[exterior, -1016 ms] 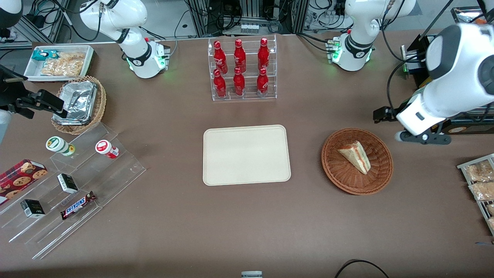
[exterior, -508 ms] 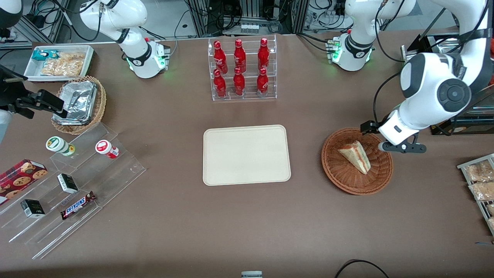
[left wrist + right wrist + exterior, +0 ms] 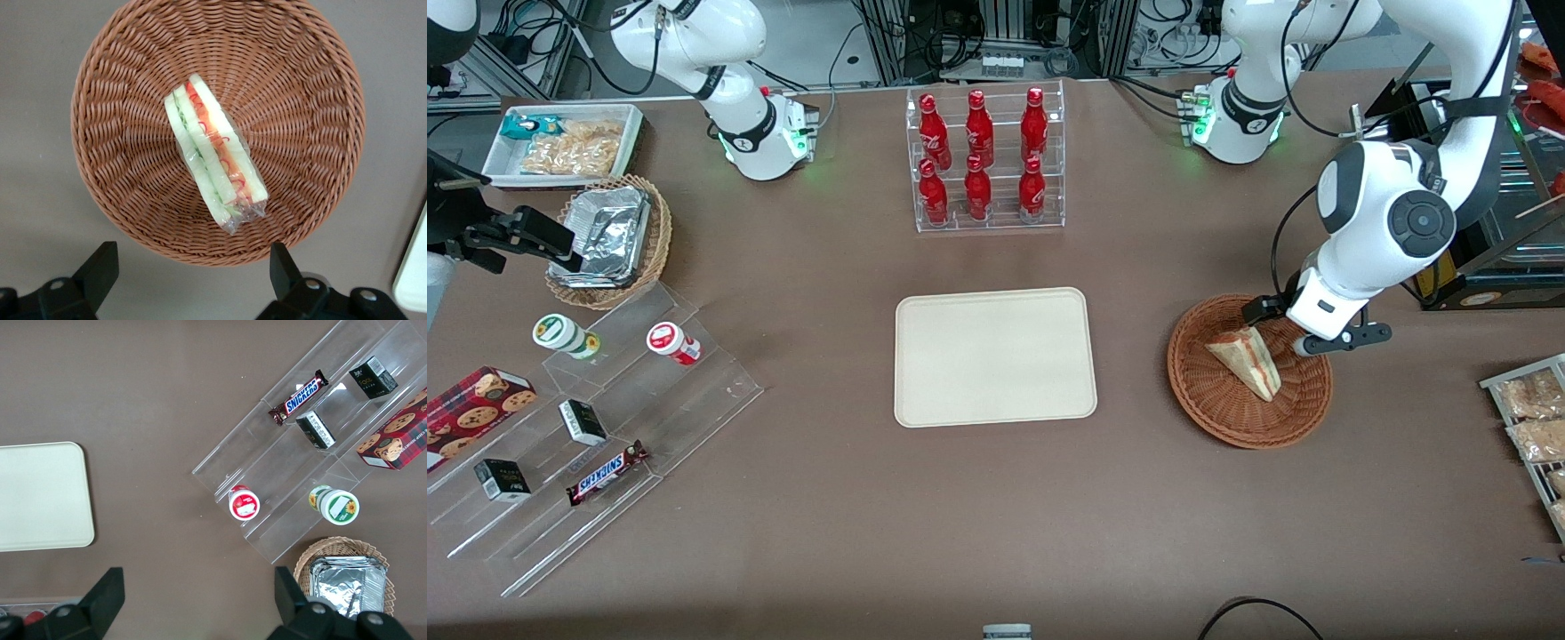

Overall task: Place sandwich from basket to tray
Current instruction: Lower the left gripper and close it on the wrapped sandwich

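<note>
While sandwich (image 3: 1246, 359) lies ungrasped in basket (image 3: 1209, 411), hand (image 3: 1301, 334) hovers above, fingers spread; tray (image 3: 995, 356) bare. Grasp, transfer pending.

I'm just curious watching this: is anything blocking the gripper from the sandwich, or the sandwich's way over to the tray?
Nothing visible does. The gripper hangs open above the basket, the sandwich lies uncovered, and only bare table lies between basket and tray.
</note>
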Motion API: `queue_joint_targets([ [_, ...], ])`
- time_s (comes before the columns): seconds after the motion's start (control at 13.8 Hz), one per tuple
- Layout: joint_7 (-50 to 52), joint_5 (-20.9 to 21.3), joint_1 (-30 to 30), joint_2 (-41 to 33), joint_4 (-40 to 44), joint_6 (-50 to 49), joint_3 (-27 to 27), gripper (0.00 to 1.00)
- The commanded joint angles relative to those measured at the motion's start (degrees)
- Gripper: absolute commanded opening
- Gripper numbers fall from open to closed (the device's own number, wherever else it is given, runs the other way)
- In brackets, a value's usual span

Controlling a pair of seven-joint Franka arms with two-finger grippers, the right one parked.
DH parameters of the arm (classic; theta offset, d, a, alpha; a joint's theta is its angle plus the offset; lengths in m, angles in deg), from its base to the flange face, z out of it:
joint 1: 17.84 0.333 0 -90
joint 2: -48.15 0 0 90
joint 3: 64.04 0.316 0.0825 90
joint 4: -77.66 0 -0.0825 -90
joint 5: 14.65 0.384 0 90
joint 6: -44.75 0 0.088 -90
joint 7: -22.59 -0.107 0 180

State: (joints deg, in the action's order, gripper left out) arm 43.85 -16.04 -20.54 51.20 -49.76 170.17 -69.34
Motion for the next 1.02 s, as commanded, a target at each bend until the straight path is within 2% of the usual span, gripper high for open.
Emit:
queue_joint_targets([
  [0.0, 7.81, 0.07, -0.02, -0.42, -1.95, 3.6, -0.41, 1.0],
  [0.44, 24.68, 0.07, -1.16, 3.79, -2.13, 9.58, -0.41, 1.0],
  [0.73, 30.84, 0.07, -1.17, 7.48, -2.04, 13.62, -0.41, 1.0],
  [0.94, 31.56, 0.07, -1.17, 9.42, -1.95, 14.6, -0.41, 1.0],
])
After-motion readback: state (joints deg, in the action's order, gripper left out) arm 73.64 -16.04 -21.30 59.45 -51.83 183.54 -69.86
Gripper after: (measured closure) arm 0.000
